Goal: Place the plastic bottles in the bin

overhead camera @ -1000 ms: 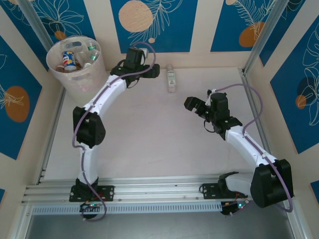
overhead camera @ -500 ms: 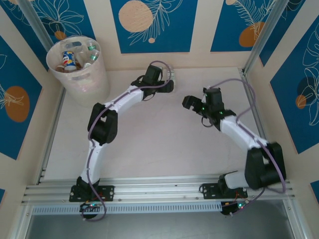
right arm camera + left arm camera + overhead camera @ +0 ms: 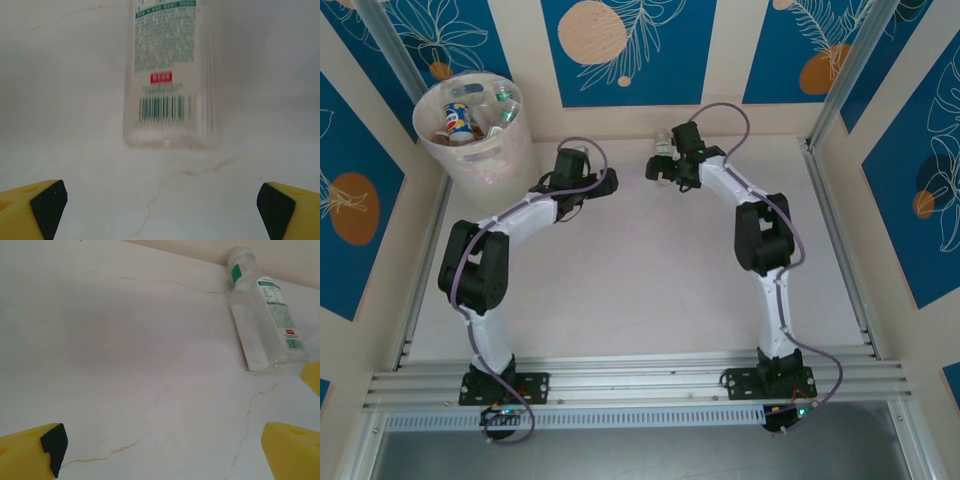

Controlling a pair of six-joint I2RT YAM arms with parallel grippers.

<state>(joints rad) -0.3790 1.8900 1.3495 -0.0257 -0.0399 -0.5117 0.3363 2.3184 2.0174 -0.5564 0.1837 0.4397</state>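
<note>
A clear bottle [image 3: 167, 75] lies flat at the far edge of the tabletop [image 3: 75, 165], well apart from the bin [image 3: 490, 165]. The right pincer [image 3: 160, 205], wide open and empty, faces its base; the left pincer [image 3: 160, 450] gapes empty nearby. An off-centre squeeze would probably squirt the slick bottle away

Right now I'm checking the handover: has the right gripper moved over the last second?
Yes: the right gripper swung from mid-table toward the far wall, reaching the lying bottle.
</note>
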